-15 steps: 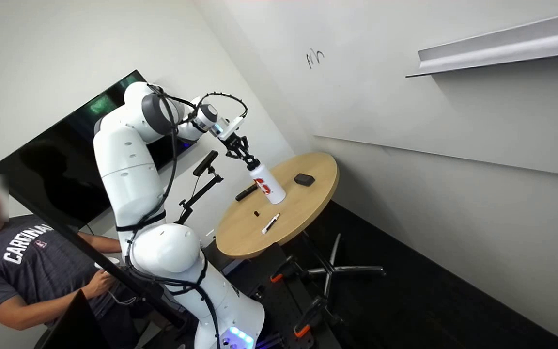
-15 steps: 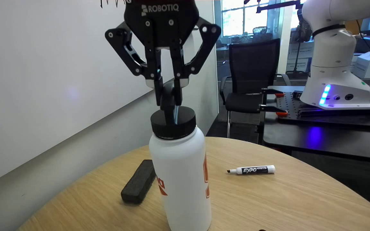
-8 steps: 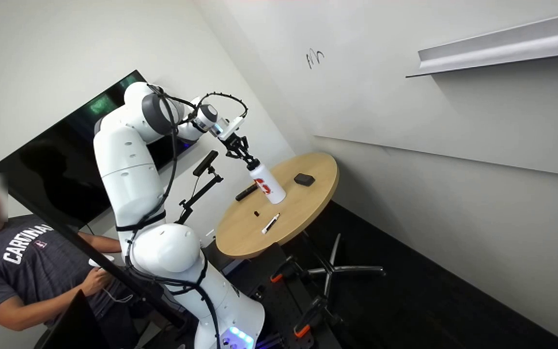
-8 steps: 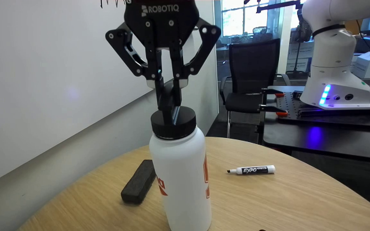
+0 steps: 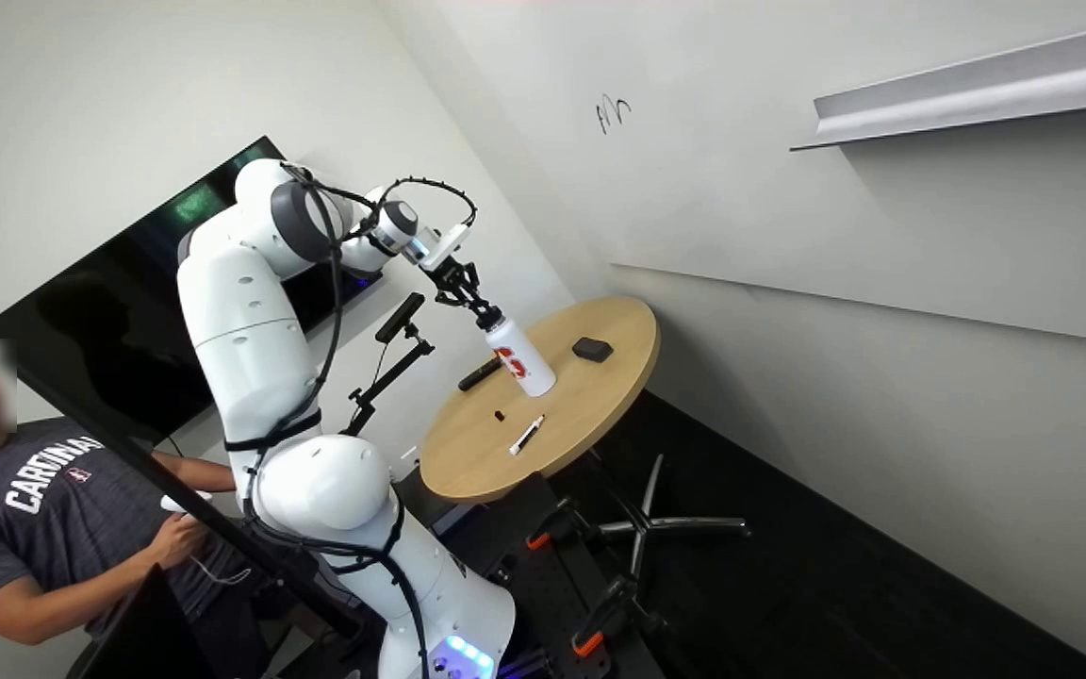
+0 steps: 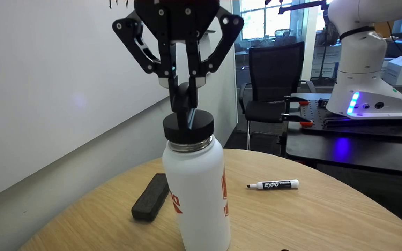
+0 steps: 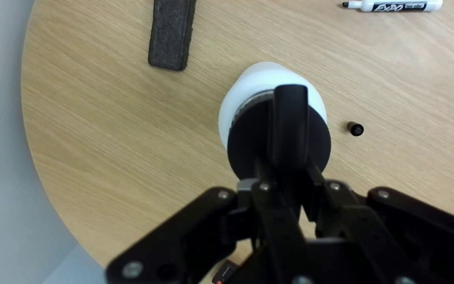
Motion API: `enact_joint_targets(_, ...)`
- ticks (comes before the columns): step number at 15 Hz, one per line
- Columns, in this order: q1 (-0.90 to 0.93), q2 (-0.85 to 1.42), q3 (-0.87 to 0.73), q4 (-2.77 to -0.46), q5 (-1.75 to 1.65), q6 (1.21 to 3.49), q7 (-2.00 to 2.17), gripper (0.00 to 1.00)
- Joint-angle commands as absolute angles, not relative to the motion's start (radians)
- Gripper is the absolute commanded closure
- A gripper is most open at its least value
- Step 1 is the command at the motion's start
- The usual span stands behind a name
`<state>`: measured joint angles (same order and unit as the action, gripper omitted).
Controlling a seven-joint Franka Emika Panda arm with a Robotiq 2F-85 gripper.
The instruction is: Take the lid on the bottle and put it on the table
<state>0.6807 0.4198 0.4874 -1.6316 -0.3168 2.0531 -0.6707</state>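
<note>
The white bottle with red print [image 6: 201, 195] stands upright on the round wooden table [image 6: 291, 216]. It also shows in the other views [image 5: 524, 363] [image 7: 246, 83]. The black lid [image 6: 188, 134] sits raised at the bottle's mouth, slightly tilted, with the silver threaded neck [image 6: 190, 146] visible under it. In the wrist view the lid [image 7: 246, 136] is offset over the bottle, with a metal rim edge showing. My gripper [image 6: 184, 99] points down, its fingers closed on the lid's upright loop handle. In the wrist view the fingertips [image 7: 284, 177] are dark and blurred against the handle.
A black eraser [image 6: 151, 198] lies near the bottle, towards the whiteboard wall. An uncapped white marker [image 6: 273, 184] and a small black cap [image 7: 355, 128] lie on the table. A dark device [image 5: 479, 374] lies near the table's edge. A person [image 5: 72, 528] sits beside the robot.
My gripper has risen slightly and the lid has come up with it, exposing the metal neck. The bottle stays standing with almost no movement.
</note>
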Motion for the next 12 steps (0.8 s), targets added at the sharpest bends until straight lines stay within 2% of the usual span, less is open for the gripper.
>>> enact_joint_targets(1,0.692,0.381,0.481,-1.623,-0.317,1.987,-0.705,0.94)
enact_joint_targets(5,0.684,0.299,0.476,-1.678,-0.322,1.968,-0.689,0.94)
enact_joint_targets(12,0.587,0.077,0.447,-1.936,-0.313,2.099,-0.594,0.94)
